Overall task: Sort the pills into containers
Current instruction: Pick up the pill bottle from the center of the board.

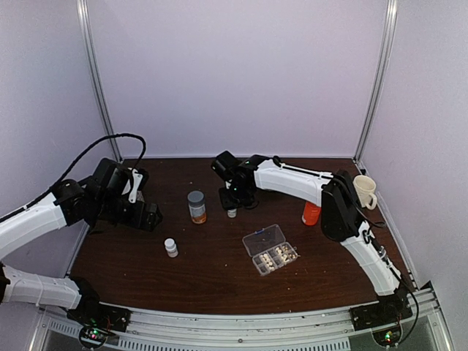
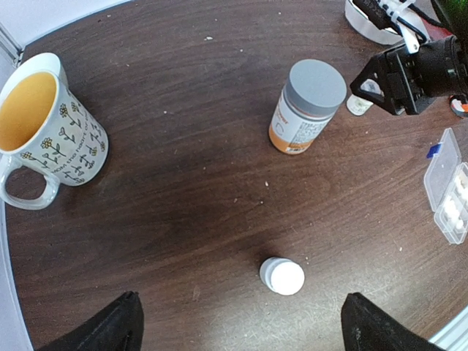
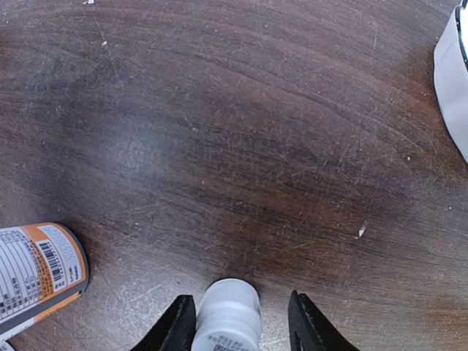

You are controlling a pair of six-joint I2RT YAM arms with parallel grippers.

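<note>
Near the middle of the dark brown wooden table point(image 1: 212, 281), the right gripper point(image 3: 240, 298) stands around a small white plastic bottle point(image 3: 228, 322). Only the right wrist view shows a gap beside one finger, so it is open and not squeezing. The left gripper point(image 2: 241, 325), by the left edge, is wide open and holds nothing. Only the left wrist view shows flowers on a white mug point(image 2: 66, 139). The tiny pale pills point(image 1: 272, 259) lie in the small cells point(image 1: 287, 253) of a flat clear plastic box point(image 1: 263, 238), lid open, towards the front right.

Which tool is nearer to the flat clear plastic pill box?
Right. The right tool straddles a small white plastic bottle just beyond the pill box; the left tool hovers far to its left.
</note>
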